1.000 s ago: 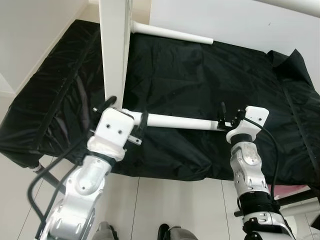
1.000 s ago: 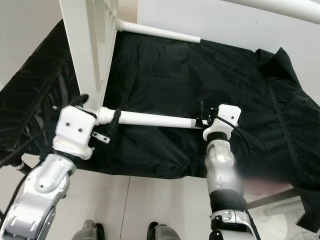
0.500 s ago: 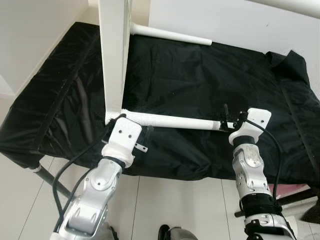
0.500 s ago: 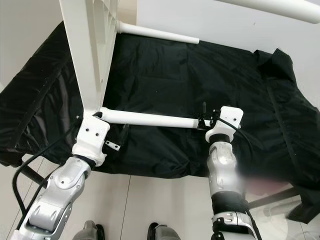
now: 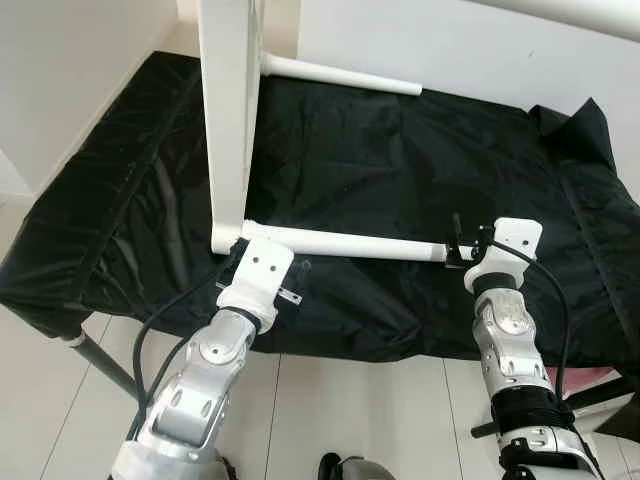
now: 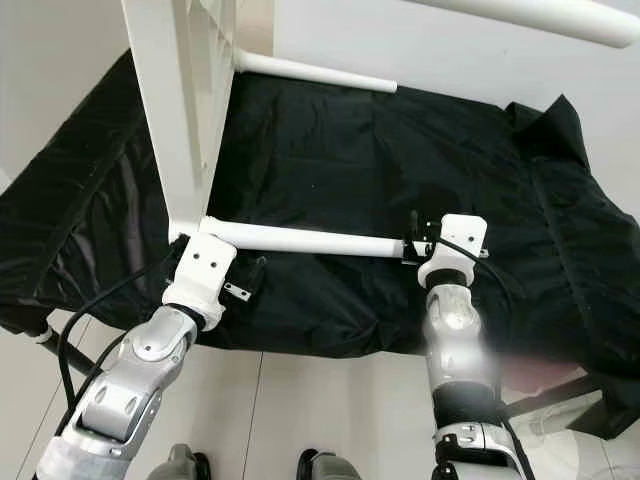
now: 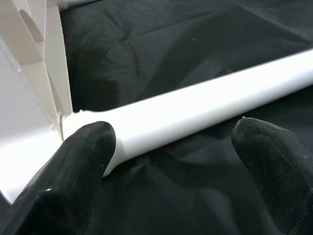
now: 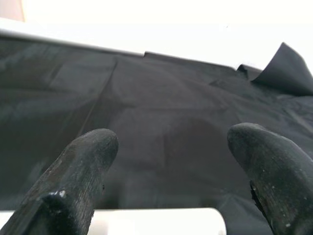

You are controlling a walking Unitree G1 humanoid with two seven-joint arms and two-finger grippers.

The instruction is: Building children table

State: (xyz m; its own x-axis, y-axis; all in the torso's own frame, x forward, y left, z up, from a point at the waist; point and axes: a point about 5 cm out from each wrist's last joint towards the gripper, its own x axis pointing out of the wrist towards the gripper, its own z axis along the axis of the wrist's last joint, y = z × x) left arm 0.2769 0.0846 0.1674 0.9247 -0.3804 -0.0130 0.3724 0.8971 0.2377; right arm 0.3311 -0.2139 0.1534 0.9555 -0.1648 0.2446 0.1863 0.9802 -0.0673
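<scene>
A white tabletop point(image 5: 228, 110) stands on edge on a black cloth point(image 5: 400, 150). A white round leg point(image 5: 340, 243) juts from its lower corner toward my right. A second leg point(image 5: 340, 75) sticks out farther back. My left gripper point(image 5: 270, 260) sits just below the near leg, close to the joint. It is open; its fingers point(image 7: 83, 161) are spread wide, and the leg point(image 7: 205, 105) runs across beyond them. My right gripper point(image 5: 463, 238) is at the leg's free end, open, with the leg's tip point(image 8: 146, 220) low between its fingers point(image 8: 88, 161).
The cloth covers a low platform whose front edge point(image 5: 330, 345) runs just before my arms. A metal strut point(image 5: 95, 360) slants down at the front left. There is light tile floor point(image 5: 380, 410) below, a white wall point(image 5: 480, 50) behind, and another white leg point(image 5: 570, 15) across the top right.
My left gripper has moved off the near leg and dropped back below it, shifting a little to the right. The right gripper stays at the leg's free end.
</scene>
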